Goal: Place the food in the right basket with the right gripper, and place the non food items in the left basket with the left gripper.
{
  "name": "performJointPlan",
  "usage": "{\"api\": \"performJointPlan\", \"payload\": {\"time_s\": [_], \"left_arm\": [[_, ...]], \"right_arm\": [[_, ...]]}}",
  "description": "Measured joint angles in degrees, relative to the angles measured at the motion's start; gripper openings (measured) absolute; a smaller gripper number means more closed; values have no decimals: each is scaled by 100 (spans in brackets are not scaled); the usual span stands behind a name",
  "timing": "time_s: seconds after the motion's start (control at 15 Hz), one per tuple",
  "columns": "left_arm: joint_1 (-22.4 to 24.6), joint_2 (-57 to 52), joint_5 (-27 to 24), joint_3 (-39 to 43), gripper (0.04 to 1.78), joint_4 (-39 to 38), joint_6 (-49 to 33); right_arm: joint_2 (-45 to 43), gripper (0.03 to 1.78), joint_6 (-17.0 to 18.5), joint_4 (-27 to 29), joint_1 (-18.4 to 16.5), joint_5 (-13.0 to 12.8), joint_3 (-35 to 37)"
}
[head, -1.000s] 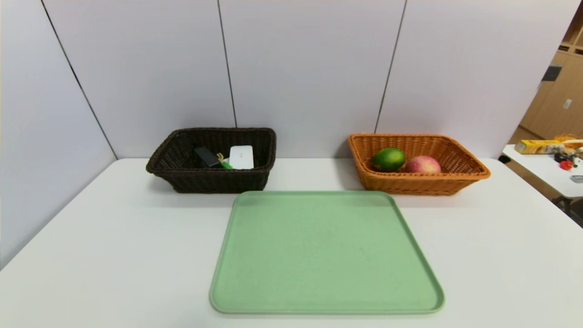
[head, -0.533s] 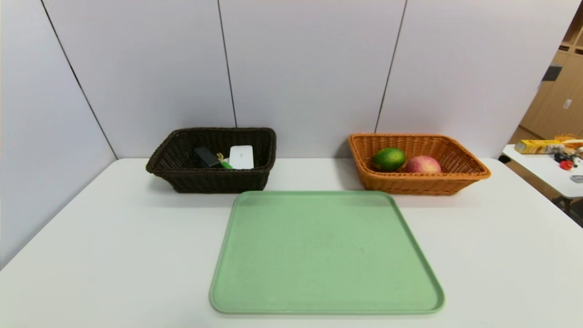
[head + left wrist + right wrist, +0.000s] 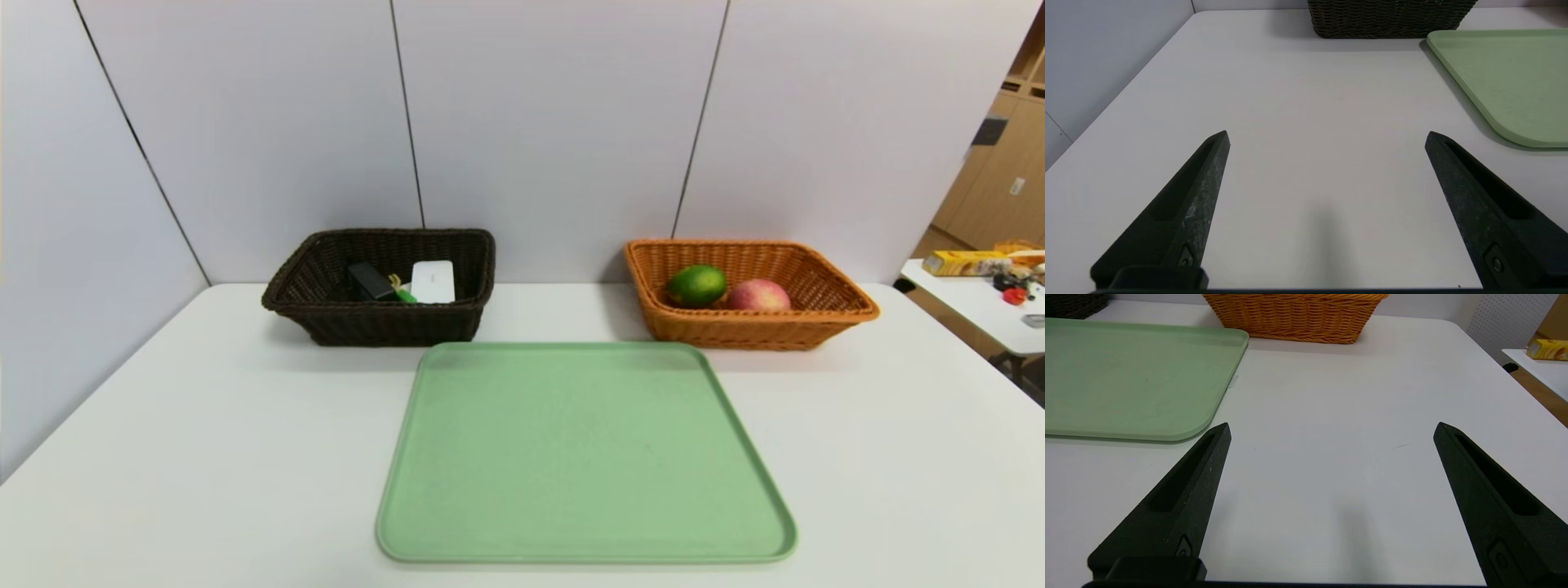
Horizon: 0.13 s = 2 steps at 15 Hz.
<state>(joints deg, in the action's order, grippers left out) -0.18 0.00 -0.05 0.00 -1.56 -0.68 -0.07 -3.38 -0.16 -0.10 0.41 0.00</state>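
At the counter's back edge, left basket [image 3: 380, 286] holds the non food items: white case [image 3: 433, 281], black bottle [image 3: 370, 280], a bit of green spoon handle [image 3: 403, 295]; soap block not clearly visible, probably hidden behind the wall. Right basket [image 3: 747, 327] toward the back right holds the food, green fruit [image 3: 696, 285] touching the peach [image 3: 758, 295]. Green tray [image 3: 584, 457] at counter centre is bare. Left hand [image 3: 1327, 136] hangs low over the near left part of the counter, fingers spread wide, holding nothing; right hand [image 3: 1331, 428] same over the near right part, empty, open. Sorting looks finished; next move likely just staying parked, nothing left to pick.
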Motion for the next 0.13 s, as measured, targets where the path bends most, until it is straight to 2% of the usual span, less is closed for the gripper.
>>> {"api": "performJointPlan", "payload": {"time_s": [0.13], "left_arm": [[0, 0, 5, 0, 169, 0, 0]], "right_arm": [[0, 171, 118, -15, 0, -12, 0]]}}
